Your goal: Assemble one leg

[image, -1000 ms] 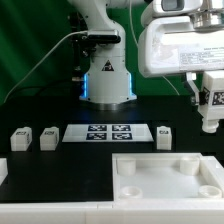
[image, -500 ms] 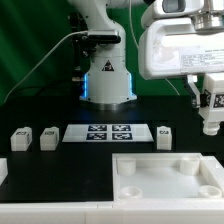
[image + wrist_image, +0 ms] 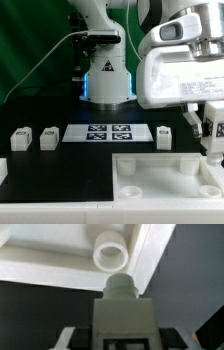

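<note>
Nearest the exterior camera, on that view's right, lies the panel (image 3: 160, 168), a big white square tray with a raised rim, flat on the black table (image 3: 60, 175); round sockets show in its corners, and its near part runs out of frame. Above its near right corner hangs the gripper (image 3: 209, 126), clamped on the leg (image 3: 213, 146), its jaws pressed against the leg's two sides. The leg hangs tilted and clear of the table, its tag facing the camera and its lower end above the panel's near right corner; whether it touches the rim cannot be told from here. From the wrist view the leg (image 3: 124, 317) runs straight out from the jaws, ending in a round peg (image 3: 120, 283) aimed at the panel's corner (image 3: 60, 258). The corner socket (image 3: 110, 255) is near the peg's tip, which is not in it. Farther back, a row runs across the table: two loose legs (image 3: 48, 138) toward the left, then the marker board (image 3: 108, 133) with its four tags in the middle, then another loose leg just to the right of it, all apart from one another. Beyond the row the arm's base (image 3: 108, 82) stands with a blue glow on its front, a cable (image 3: 45, 55) trailing off to the left. A green curtain (image 3: 30, 40) closes the far side.
</note>
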### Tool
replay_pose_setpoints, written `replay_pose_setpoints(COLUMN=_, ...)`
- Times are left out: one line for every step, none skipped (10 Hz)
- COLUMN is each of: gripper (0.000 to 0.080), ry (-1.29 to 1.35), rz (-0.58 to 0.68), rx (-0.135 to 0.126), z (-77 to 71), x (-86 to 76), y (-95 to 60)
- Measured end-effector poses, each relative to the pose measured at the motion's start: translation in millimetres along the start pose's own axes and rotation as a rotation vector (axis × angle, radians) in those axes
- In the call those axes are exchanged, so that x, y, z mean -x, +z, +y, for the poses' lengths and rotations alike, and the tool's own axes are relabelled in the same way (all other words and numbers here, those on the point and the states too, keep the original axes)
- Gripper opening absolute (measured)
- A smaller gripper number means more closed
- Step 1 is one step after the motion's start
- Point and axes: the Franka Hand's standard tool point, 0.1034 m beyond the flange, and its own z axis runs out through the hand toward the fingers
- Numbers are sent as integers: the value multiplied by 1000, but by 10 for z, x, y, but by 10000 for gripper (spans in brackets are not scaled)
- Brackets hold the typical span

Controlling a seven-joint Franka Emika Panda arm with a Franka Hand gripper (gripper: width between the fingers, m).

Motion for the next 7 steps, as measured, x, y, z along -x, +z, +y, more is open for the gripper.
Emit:
replay_pose_setpoints(gripper=291, ry=2, rz=0, rx=1, z=11, x=6, y=82)
replay_pose_setpoints(gripper=291, ry=5, rz=1, rx=1, z=19, x=31, y=128)
replay_pose_setpoints(gripper=291, ry=10, rz=-3, rx=0, z=14, x=73, y=176)
replay_pose_setpoints(gripper=291, ry=10, rz=-5, rx=0, z=15, x=97, y=204)
replay_pose_setpoints(gripper=291, ry=10, rz=-10, rx=1, z=16, x=126, y=232)
replay_pose_setpoints(gripper=291, ry=11, rz=-16, rx=1, z=19, x=162, y=268)
replay_pose_setpoints(gripper=291, ry=11, rz=-19, rx=1, z=21, x=184, y=294)
